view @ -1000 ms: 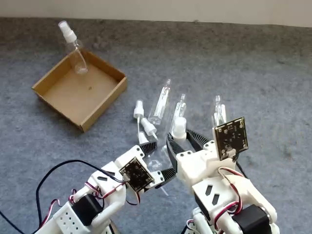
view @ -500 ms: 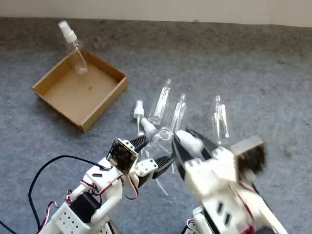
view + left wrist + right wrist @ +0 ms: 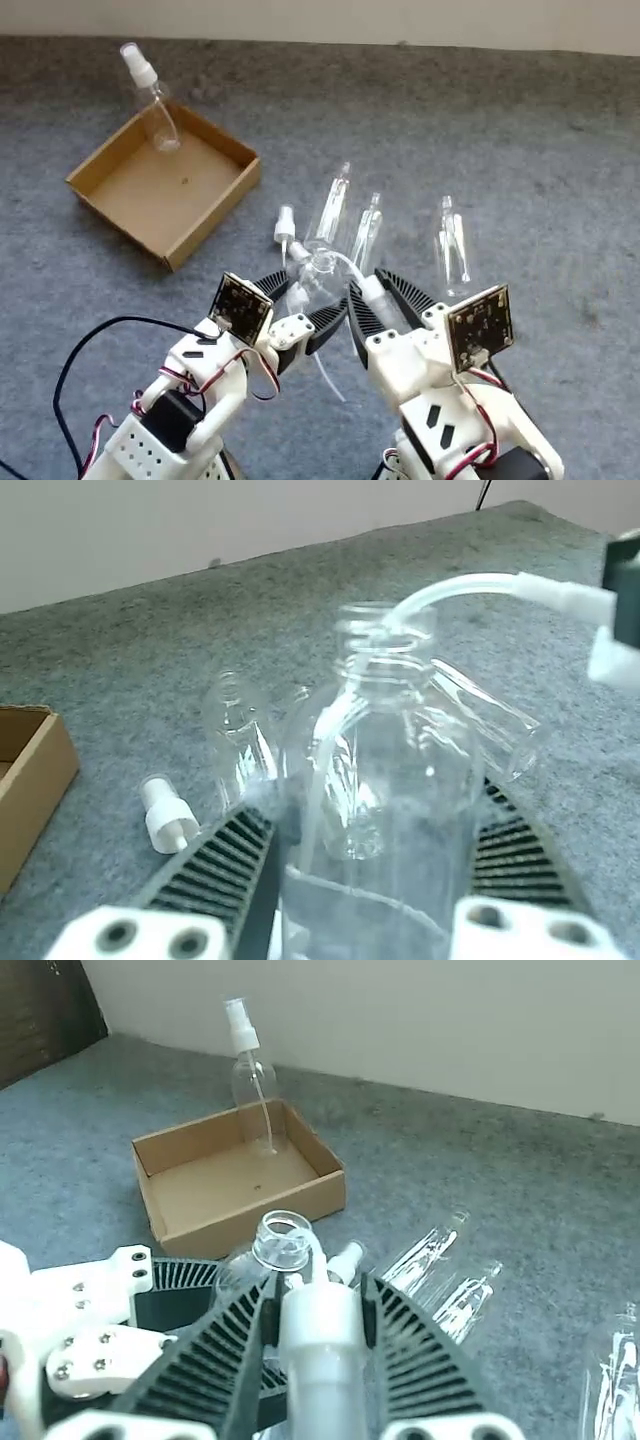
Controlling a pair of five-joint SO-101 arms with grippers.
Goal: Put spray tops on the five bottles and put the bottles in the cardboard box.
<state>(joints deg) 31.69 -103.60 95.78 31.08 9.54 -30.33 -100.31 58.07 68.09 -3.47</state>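
My left gripper (image 3: 308, 298) is shut on a clear bottle (image 3: 318, 278), held off the carpet with its open mouth (image 3: 385, 630) up. My right gripper (image 3: 375, 290) is shut on a white spray top (image 3: 372, 291) just beside that mouth. The top's thin tube (image 3: 450, 588) curves over and down into the bottle (image 3: 380, 810). From the right wrist, the spray top (image 3: 320, 1345) sits between the fingers with the bottle's mouth (image 3: 282, 1240) right in front. The cardboard box (image 3: 210, 225) lies at the far left with a capped bottle (image 3: 152, 100) leaning in its far corner.
Three uncapped bottles lie on the grey carpet beyond the grippers (image 3: 330, 205) (image 3: 365, 230) (image 3: 452, 245). A loose spray top (image 3: 285, 224) lies left of them, and another (image 3: 300, 253) sits close to the held bottle. Open carpet separates the box from the arms.
The left gripper moved the bottle forward and tipped its mouth up. The right gripper turned a little with the spray top, and the tube now runs into the bottle's mouth.
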